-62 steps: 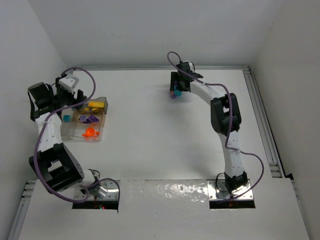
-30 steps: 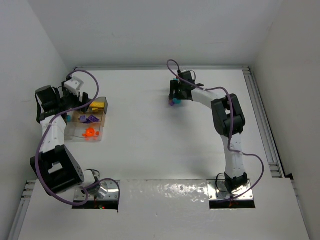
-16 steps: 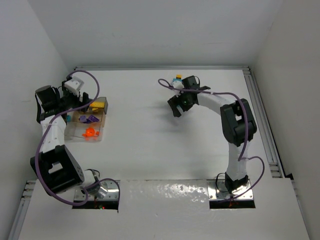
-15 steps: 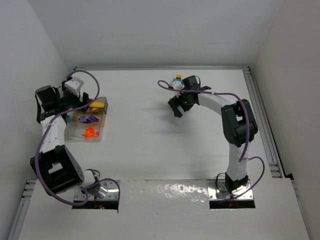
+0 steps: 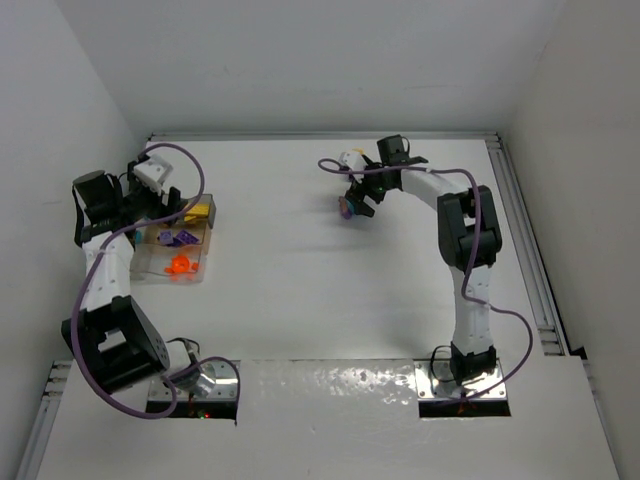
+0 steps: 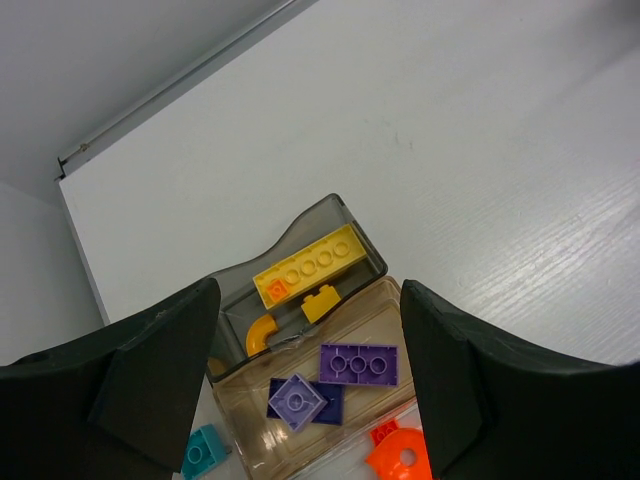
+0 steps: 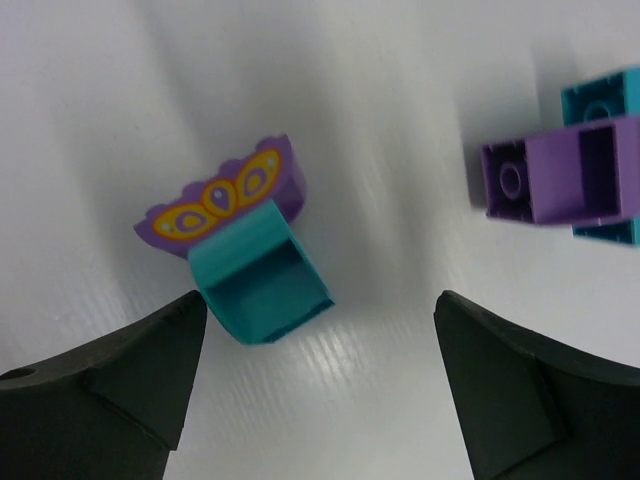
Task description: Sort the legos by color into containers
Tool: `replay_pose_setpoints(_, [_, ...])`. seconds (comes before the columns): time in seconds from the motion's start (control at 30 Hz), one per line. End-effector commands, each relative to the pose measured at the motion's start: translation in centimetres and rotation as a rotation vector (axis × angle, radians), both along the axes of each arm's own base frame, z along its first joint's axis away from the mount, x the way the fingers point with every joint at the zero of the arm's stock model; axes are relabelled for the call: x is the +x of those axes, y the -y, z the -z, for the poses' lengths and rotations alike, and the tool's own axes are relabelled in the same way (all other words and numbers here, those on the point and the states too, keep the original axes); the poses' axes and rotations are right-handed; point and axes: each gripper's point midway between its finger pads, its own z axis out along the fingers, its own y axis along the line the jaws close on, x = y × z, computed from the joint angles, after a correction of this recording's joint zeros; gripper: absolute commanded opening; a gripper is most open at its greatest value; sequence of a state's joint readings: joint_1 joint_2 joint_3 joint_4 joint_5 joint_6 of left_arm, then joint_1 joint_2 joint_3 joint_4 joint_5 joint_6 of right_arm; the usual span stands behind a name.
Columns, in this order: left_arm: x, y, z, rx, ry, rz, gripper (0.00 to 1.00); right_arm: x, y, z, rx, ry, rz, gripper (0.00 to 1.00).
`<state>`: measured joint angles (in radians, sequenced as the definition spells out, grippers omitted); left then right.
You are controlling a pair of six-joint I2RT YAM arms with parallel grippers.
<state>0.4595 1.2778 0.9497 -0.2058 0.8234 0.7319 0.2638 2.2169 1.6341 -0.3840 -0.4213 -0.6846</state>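
The clear compartment tray (image 5: 152,263) sits at the left and holds yellow legos (image 5: 197,211), purple legos (image 5: 180,238) and an orange piece (image 5: 180,264). My left gripper (image 5: 170,203) hovers open and empty above it. In the left wrist view the tray wall (image 6: 312,212), yellow bricks (image 6: 305,272), purple bricks (image 6: 360,364), the orange piece (image 6: 400,462) and a teal brick (image 6: 203,452) show between the open gripper (image 6: 310,400). My right gripper (image 5: 357,196) is open over loose legos (image 5: 346,207). A teal brick (image 7: 262,275) joined to a purple decorated piece (image 7: 225,197) lies on the table ahead of this gripper (image 7: 320,390).
A second clump, a purple brick (image 7: 555,180) on a teal brick (image 7: 608,100), lies behind the first one. Walls close the table at the left and back. A metal rail (image 5: 525,230) runs along the right edge.
My right gripper has swung over the far middle of the table and now stands open above the purple and teal legos lying on the table. The left arm has barely moved.
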Motion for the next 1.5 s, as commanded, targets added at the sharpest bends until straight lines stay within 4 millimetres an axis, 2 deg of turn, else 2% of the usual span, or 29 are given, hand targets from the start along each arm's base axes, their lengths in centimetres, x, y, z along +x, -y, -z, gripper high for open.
replay_pose_setpoints(0.0, [-0.2, 0.6, -1.8, 0.028, 0.054, 0.031, 0.71, 0.0, -2.2, -1.7, 0.044, 0.051, -0.168, 0.92])
replay_pose_setpoints(0.1, [-0.1, 0.6, -1.9, 0.027, 0.057, 0.026, 0.71, -0.4, -2.7, -1.0, 0.055, 0.043, -0.19, 0.9])
replay_pose_setpoints(0.23, [0.1, 0.7, -2.1, 0.025, 0.065, 0.035, 0.71, -0.7, -4.4, -0.7, 0.094, 0.039, -0.213, 0.78])
replay_pose_setpoints(0.27, [0.1, 0.8, -2.2, 0.022, 0.066, 0.037, 0.71, -0.9, -4.9, -0.7, 0.102, 0.036, -0.224, 0.68])
replay_pose_setpoints(0.33, [0.1, 0.9, -2.2, 0.023, 0.066, 0.041, 0.71, -1.4, -5.6, -0.6, 0.105, 0.031, -0.235, 0.58])
replay_pose_setpoints(0.37, [0.1, 1.0, -2.2, 0.026, 0.064, 0.043, 0.71, -1.8, -6.0, -0.6, 0.106, 0.024, -0.246, 0.48])
replay_pose_setpoints(0.47, [0.1, 1.2, -2.0, 0.027, 0.057, 0.047, 0.71, -2.6, -6.2, -0.5, 0.102, 0.003, -0.253, 0.27])
replay_pose_setpoints(0.53, [0.0, 1.6, -1.9, 0.038, 0.054, 0.064, 0.71, -3.0, -6.4, -1.1, 0.122, -0.003, -0.223, 0.0])
replay_pose_setpoints(0.57, [-0.1, 1.7, -1.9, 0.048, 0.054, 0.073, 0.7, -2.9, -6.5, -2.3, 0.142, 0.013, -0.207, 0.0])
replay_pose_setpoints(0.63, [-0.2, 2.5, -1.7, 0.088, 0.061, 0.118, 0.69, -3.8, -7.0, -3.1, 0.196, 0.003, -0.193, 0.0])
replay_pose_setpoints(0.67, [-0.1, 3.3, -1.7, 0.108, 0.071, 0.15, 0.69, -4.0, -7.3, -4.7, 0.226, 0.02, -0.188, 0.0])
replay_pose_setpoints(0.77, [-0.5, 5.3, -1.7, 0.261, 0.139, 0.281, 0.73, -5.3, -9.3, -8.0, 0.38, -0.042, -0.131, 0.0])
replay_pose_setpoints(0.8, [-0.9, 7.4, -1.1, 0.371, 0.193, 0.402, 0.78, -5.4, -10.1, -10.5, 0.46, -0.067, -0.072, 0.0])
replay_pose_setpoints(0.87, [-1.8, 9.8, -1.8, 0.473, 0.309, 0.517, 0.8, -6.1, -11.9, -12.8, 0.53, -0.089, -0.017, 0.0])
replay_pose_setpoints(0.9, [-2.1, 11.8, -2.3, 0.537, 0.412, 0.581, 0.81, -6.9, -13.3, -14.6, 0.594, -0.12, 0.038, 0.0])
replay_pose_setpoints(1.03, [-2.8, 16.6, -3.8, 0.57, 0.584, 0.696, 0.82, -9.8, -16.9, -18.5, 0.731, -0.162, 0.021, 0.0])
replay_pose_setpoints(1.07, [-3.4, 18.4, -4.1, 0.561, 0.616, 0.762, 0.82, -10.3, -17.8, -19.7, 0.801, -0.203, 0.03, 0.0])
replay_pose_setpoints(1.17, [-4.5, 21.3, -3.4, 0.557, 0.64, 0.884, 0.82, -11.6, -19.7, -22.4, 0.936, -0.288, 0.022, 0.0])
replay_pose_setpoints(1.27, [-5.3, 22.8, -4.1, 0.568, 0.693, 0.925, 0.82, -12.3, -21.1, -23.4, 0.979, -0.325, 0.006, 0.0])
replay_pose_setpoints(1.3, [-5.8, 22.9, -2.6, 0.656, 0.763, 0.965, 0.82, -12.4, -21.3, -23.5, 0.978, -0.326, 0.003, 0.0])
replay_pose_setpoints(1.4, [-5.8, 22.6, -3.6, 0.715, 0.884, 0.873, 0.81, -12.7, -21.5, -23.6, 0.965, -0.317, -0.006, 0.0])
replay_pose_setpoints(1.47, [-5.9, 22.0, -3.4, 0.747, 0.893, 0.838, 0.8, -12.9, -21.5, -23.5, 0.948, -0.315, -0.012, 0.0])
